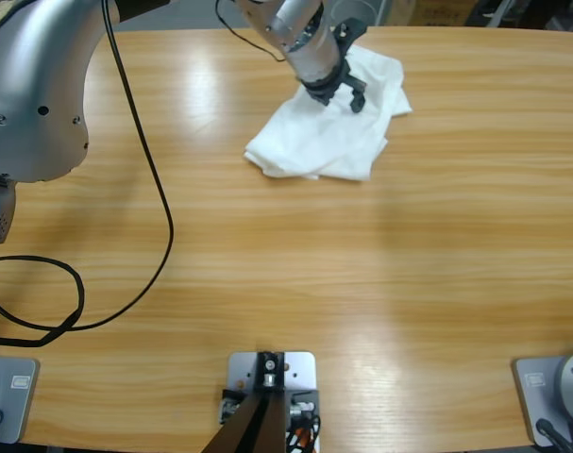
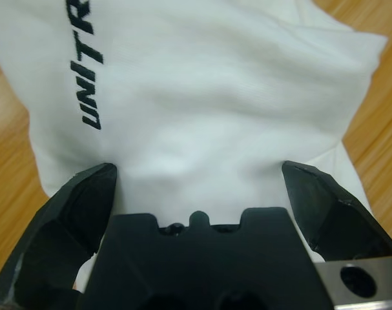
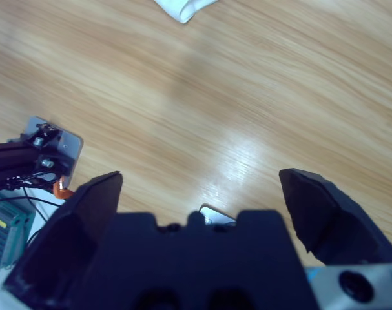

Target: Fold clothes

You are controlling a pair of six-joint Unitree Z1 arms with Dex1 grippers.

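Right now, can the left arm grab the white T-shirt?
Probably yes. The left gripper is right over the T-shirt, jaws open on either side of the cloth, and nothing lies between them. The fabric sits loose on the table.

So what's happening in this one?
The left gripper is down over a folded white T-shirt lying near the far edge of the wooden table. Its jaws are spread wide with the fabric between them, nothing pinched yet; dark lettering shows on the cloth. The right gripper hangs open above bare table, away from the shirt. The shirt is folded, not bunched.
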